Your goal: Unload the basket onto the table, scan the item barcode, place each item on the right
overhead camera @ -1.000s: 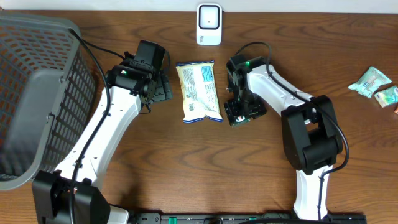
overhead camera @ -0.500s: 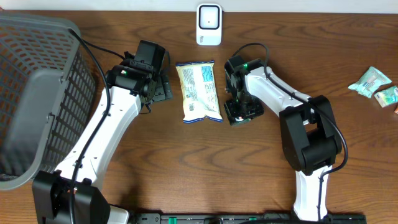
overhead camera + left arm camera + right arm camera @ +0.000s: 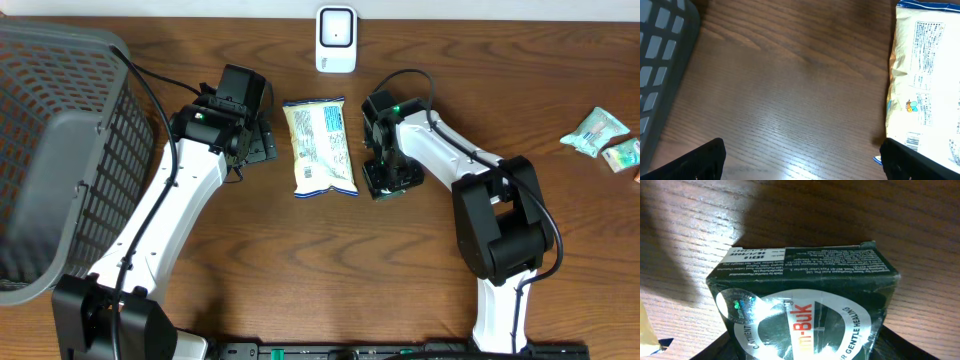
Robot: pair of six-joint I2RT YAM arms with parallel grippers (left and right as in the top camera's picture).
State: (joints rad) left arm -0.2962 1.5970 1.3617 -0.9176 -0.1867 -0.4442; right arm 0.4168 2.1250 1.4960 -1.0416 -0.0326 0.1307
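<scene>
Two arms are out over the bench [image 3: 300,260], with the grey basket [image 3: 60,150] parked at the left edge and playing no part here. The left jaws [image 3: 268,143] are spread as wide as they go with nothing in them, just beside the left edge of the snack bag [image 3: 320,147]. That bag lies flat mid-bench, its long axis running from the far edge toward the near one. The right jaws [image 3: 388,180] are on the bag's other side, pointing down at the bench, and they're the ones with business. The white scanner [image 3: 336,40] stands at the middle of the far edge, and the dark green box [image 3: 800,285] sits right between these jaws, just off the bag's near right corner. From the right wrist the box fills the gap, its width spanning jaw to jaw with one close against each side. So they're partly closed, though whether they've truly pinched it I can't tell. The box looks like the item to scan, and the right arm is far the nearer. The scanner lies off toward the far edge, a touch left of the box. No barcode shows on the faces in view, so I'd expect a lift and a turn toward that scanner.
</scene>
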